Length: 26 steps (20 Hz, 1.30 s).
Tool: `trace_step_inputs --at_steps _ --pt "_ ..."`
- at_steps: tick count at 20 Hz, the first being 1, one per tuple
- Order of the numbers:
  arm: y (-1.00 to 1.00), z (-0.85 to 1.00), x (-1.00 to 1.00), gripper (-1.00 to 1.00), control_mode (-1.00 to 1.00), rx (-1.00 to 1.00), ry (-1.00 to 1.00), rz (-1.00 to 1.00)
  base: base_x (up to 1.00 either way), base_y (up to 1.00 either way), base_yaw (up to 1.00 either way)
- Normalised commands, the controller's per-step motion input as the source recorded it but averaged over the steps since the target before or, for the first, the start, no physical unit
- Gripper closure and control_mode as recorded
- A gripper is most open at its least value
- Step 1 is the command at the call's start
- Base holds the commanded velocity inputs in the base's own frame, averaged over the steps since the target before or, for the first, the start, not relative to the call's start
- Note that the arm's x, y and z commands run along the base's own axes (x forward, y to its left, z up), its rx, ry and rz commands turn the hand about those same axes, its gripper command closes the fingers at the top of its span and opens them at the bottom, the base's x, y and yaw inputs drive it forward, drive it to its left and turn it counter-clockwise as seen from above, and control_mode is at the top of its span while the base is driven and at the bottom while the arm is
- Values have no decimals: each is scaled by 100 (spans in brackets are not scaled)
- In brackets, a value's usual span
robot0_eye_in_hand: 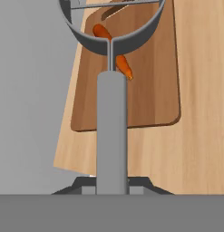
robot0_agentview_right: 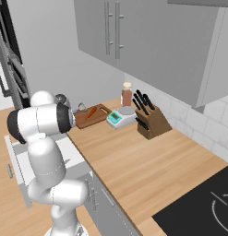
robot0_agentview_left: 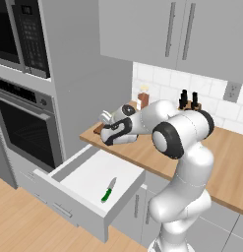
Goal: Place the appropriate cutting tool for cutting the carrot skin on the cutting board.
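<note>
**Peeler held in the gripper, above the near end of the cutting board**

Hand view: the peeler (robot0_eye_in_hand: 112, 131) runs up the centre of the frame, grey handle rising from the bottom edge, loop head at the top. The jaws are closed on the handle at its lower end. Behind it lies the cutting board (robot0_eye_in_hand: 149, 81), reddish-brown, on the tan countertop (robot0_eye_in_hand: 199, 136). The carrot (robot0_eye_in_hand: 124, 66) lies on the board, seen partly through the loop and partly just beside the handle.

Left base view: gripper (robot0_agentview_left: 106, 118) sits left of centre, at the left end of the countertop, above the open white drawer (robot0_agentview_left: 88, 179). A green-handled knife (robot0_agentview_left: 108, 190) lies in the drawer, lower centre of frame.

Right base view: the board is at centre left with the carrot on it; a scale (robot0_agentview_right: 121, 116) stands just right of the board, a knife block (robot0_agentview_right: 151, 120) further right.
</note>
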Motion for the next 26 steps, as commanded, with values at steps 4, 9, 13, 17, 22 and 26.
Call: trace_step_inputs --at_steps 4,9,13,17,22,26 --pt "-31 -10 71 100 -100 0 4 0 0 0 0" --pt "-6 -35 75 100 -100 0 14 0 0 0 0" --pt "6 -37 70 100 -100 -2 18 0 0 0 0" --pt "23 -30 56 100 -100 -3 13 0 0 0 0" --pt "35 -29 33 -100 -100 -4 10 0 0 0 0" --pt "30 -4 2 -100 -100 -1 3 0 0 0 0"
